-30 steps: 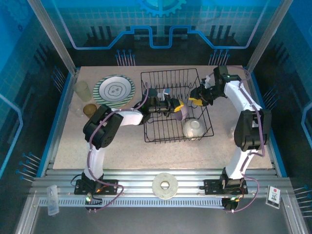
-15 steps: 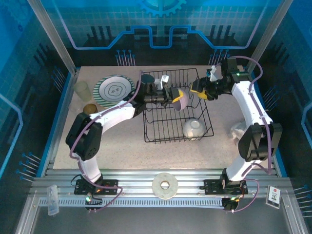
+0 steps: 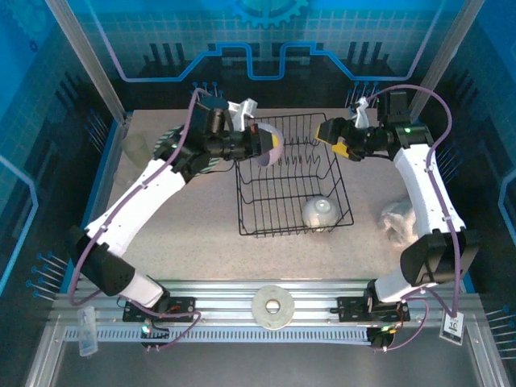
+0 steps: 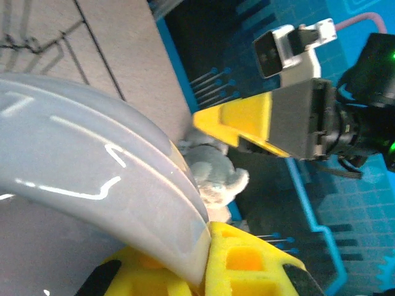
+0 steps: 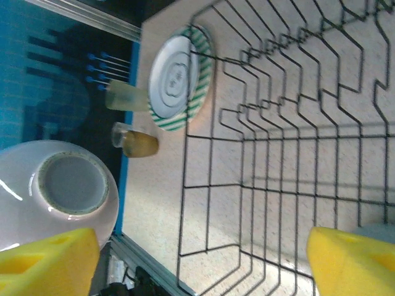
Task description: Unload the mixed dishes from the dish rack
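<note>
Lavender bowl [image 4: 80, 163] cropped by the left wrist view's edges

The dish rack [image 3: 239, 193] is thin black coated wire with a faint sheen. The lavender bowl [image 4: 92, 179] is smooth and glossy, with bright reflections. The cream bowl [image 3: 320, 211] and green-and-white striped plate [image 5: 179, 77] shine too. The table [image 3: 193, 242] is matt, speckled and stone-like. The fingers [image 5: 43, 256] of the right hand [image 5: 203, 240] look like matt yellow plastic. The white lump [image 3: 397, 219] looks like soft cloth.

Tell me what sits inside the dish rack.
A cream bowl sits in the dish rack's near right corner. The lavender bowl held by the left fingers hides part of the far left corner.
</note>
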`<state>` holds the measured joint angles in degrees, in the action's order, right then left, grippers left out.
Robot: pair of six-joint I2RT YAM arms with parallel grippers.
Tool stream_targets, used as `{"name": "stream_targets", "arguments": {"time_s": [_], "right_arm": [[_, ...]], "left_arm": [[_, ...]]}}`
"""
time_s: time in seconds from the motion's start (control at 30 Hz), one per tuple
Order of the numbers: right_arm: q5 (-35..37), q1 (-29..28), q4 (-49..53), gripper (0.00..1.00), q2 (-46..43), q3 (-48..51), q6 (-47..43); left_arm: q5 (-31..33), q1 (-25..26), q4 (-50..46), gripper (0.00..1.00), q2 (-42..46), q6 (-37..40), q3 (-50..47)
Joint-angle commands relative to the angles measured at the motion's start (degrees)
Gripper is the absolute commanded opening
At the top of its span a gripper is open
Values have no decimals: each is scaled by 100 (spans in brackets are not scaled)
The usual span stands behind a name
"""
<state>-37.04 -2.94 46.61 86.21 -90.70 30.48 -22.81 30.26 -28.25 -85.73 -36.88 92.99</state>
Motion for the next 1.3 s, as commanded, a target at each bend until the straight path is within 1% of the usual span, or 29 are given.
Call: {"name": "stream_targets", "arguments": {"time_s": [0.0, 0.13, 0.3, 0.37, 0.47, 0.6, 0.83, 1.0, 1.17, 1.27], "right_arm": [[-417, -47, -903, 93, -239, 285, 412], [-625, -140, -1640, 99, -351, 485, 743], [-712, -315, -2144, 100, -406, 558, 887], [-681, -388, -2275, 100, -458, 620, 886], [-593, -468, -2314, 100, -500, 697, 846], [-672, -504, -2297, 100, -498, 732, 806], [-709, -511, -2217, 100, -584, 853, 730], [-708, -533, -2187, 100, -709, 1003, 666], [-730, -541, -2100, 100, -837, 1202, 619], [-718, -541, -2077, 100, -941, 1337, 616]], "left_arm": [[684, -57, -1263, 0, 469, 1032, 419], [1405, -84, -2144, 0, 734, 1656, 639], [2399, -83, -2890, 0, 1031, 2527, 642], [2600, -88, -3041, 0, 1129, 2974, 577], [2710, -97, -3212, 0, 1191, 3702, 403], [2800, -91, -3262, 0, 1275, 4644, -58], [2963, -173, -3131, 0, 1225, 5945, -818], [2800, -518, -3158, 0, 891, 6645, -1179], [2514, -897, -3160, 0, 347, 7031, -1353], [2444, -1058, -3178, 0, -81, 7205, -1366]]}}
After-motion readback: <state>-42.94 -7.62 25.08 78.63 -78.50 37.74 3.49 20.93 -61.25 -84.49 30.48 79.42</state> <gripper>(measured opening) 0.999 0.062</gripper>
